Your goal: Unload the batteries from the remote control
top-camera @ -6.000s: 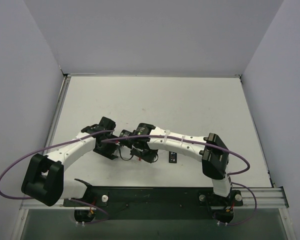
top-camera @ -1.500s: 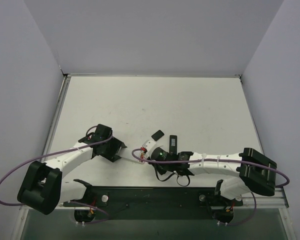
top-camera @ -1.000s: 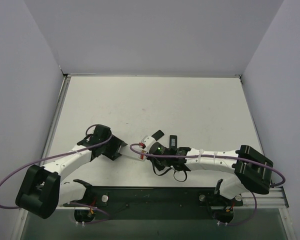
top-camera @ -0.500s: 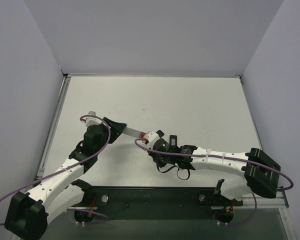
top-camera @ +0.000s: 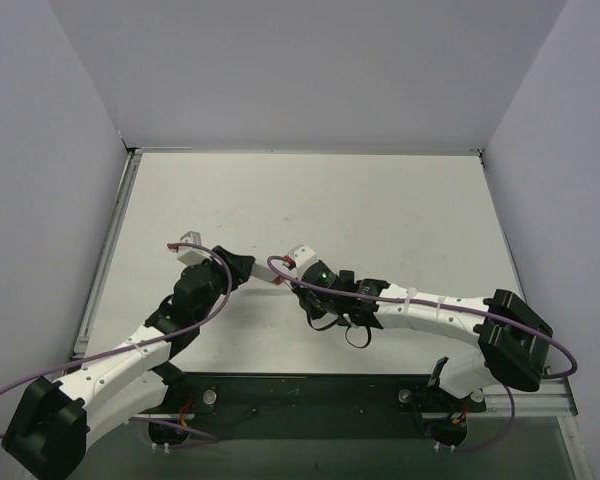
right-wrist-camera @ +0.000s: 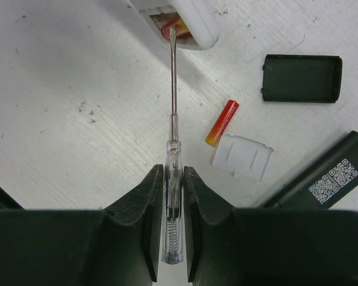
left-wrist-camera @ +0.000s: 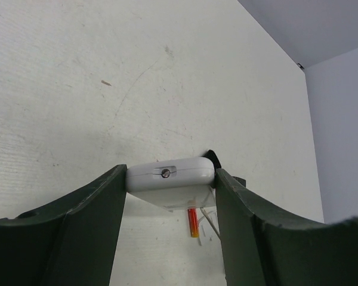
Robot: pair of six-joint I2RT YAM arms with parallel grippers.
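the left gripper [left-wrist-camera: 170, 180] has its fingers closed against both sides of a white remote [left-wrist-camera: 167, 171], at the centre of the left wrist frame. the right gripper [right-wrist-camera: 172, 179] pinches the clear handle of a screwdriver [right-wrist-camera: 173, 89] at the bottom centre of its frame. the blade tip sits in the white remote's open compartment at the top, against a reddish battery [right-wrist-camera: 164, 26]. a loose battery [right-wrist-camera: 222, 122] lies on the table [right-wrist-camera: 77, 89] right of the shaft, just beside a white cover [right-wrist-camera: 243, 156]. a black cover [right-wrist-camera: 301, 78] lies upper right, and the black remote [right-wrist-camera: 322, 179] lies at the lower right edge.
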